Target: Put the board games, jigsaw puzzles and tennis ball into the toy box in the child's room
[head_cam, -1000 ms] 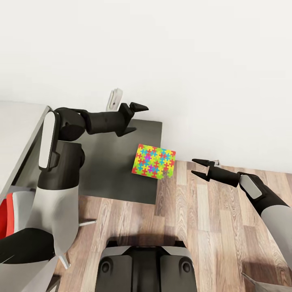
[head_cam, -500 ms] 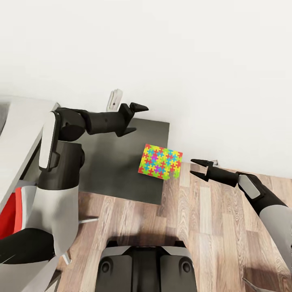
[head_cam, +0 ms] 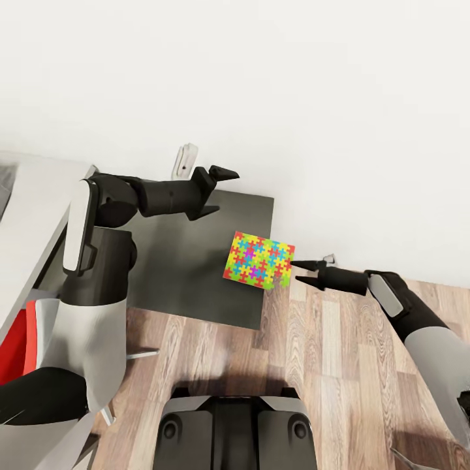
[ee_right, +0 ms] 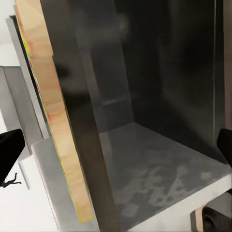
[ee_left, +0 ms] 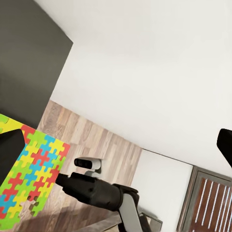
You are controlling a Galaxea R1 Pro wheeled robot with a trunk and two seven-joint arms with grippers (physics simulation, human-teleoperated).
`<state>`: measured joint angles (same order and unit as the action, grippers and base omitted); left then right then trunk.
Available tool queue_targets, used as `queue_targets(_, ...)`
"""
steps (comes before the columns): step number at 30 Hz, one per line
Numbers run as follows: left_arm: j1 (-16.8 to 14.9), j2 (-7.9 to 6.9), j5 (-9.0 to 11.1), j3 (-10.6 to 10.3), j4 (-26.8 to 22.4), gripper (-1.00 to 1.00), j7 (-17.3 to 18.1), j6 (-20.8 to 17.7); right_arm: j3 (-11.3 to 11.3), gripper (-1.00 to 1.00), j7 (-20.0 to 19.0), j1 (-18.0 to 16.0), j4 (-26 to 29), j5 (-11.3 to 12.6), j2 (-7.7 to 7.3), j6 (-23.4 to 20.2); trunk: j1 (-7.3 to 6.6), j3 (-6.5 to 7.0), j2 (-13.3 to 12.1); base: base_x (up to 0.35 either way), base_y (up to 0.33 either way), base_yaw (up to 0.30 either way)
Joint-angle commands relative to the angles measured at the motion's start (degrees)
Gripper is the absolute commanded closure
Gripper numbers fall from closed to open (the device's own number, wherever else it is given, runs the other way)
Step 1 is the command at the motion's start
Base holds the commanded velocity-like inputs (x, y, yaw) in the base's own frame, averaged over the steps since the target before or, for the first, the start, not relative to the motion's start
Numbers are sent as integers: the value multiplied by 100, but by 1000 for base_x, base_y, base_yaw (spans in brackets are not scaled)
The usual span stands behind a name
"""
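At frame centre: jigsaw puzzle (head_cam: 259,260), overhanging the right edge of the dark cabinet (head_cam: 189,267); right gripper (head_cam: 301,271) empty, jaws apart at its overhanging side, left gripper (head_cam: 217,191) likewise parted and empty above; risk judged: a nudge tips it floorward.

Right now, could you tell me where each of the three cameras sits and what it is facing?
Head view: from the head, looking down at the dark cabinet, the jigsaw puzzle on its corner and the wood floor; both arms, left gripper, right gripper and the base show.
Left wrist view: above the cabinet, facing the puzzle and the right gripper; dark fingertips frame it.
Right wrist view: close to the cabinet's side, the puzzle's edge in view.
Shared: the puzzle.
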<state>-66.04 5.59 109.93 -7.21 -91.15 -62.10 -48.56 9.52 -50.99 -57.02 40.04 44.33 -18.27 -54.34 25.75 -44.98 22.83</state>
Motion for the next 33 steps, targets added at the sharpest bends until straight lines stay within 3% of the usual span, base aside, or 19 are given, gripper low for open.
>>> queue_targets(1,-5,3,47,5,-2,-100,-59,-15,17,-100,-2,-4,14,-24,8,-18,3,-7,9,0,0,3)
queue_targets(12,-5,3,47,1,0,-100,-57,-21,17,-100,38,-2,63,-161,79,-16,3,-7,9,0,0,10)
queue_targets(23,-5,3,46,1,1,-100,-57,-19,21,-100,43,0,67,-177,112,-22,3,-7,9,0,0,181)
queue_targets(33,-5,3,46,-6,1,-100,-57,-16,20,-100,37,6,71,-179,135,-24,3,-7,9,0,0,45)
